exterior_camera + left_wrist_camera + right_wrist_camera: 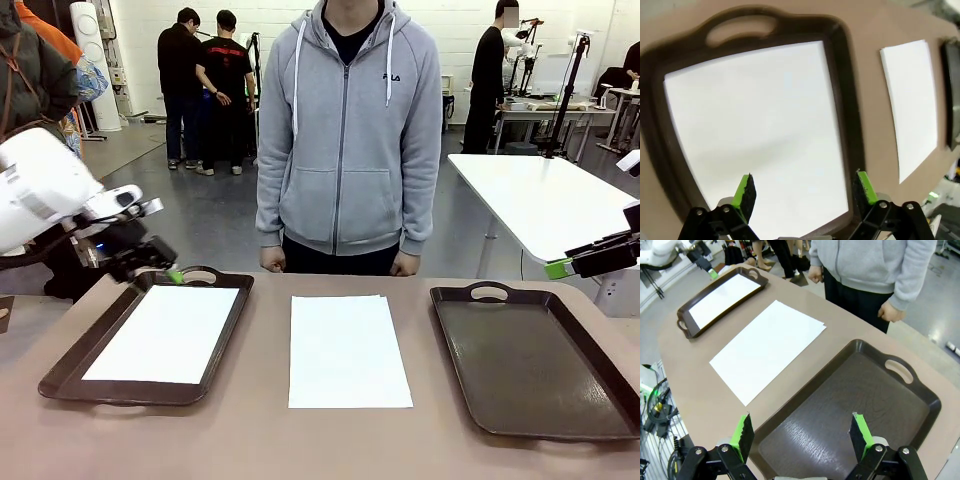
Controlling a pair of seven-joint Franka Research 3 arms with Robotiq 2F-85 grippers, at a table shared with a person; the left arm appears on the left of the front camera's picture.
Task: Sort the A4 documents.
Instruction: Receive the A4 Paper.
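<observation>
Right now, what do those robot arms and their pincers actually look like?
The left arm is smooth, rounded and white. Its left pincer is black and two-pronged, tipped with bright green pads, with bolted black links at the base. The right pincer looks the same.

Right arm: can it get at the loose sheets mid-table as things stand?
Probably yes. The right gripper hangs open above the right tray; the sheets lie beside it on the table, nothing on top, the person's hands at the far edge.
</observation>
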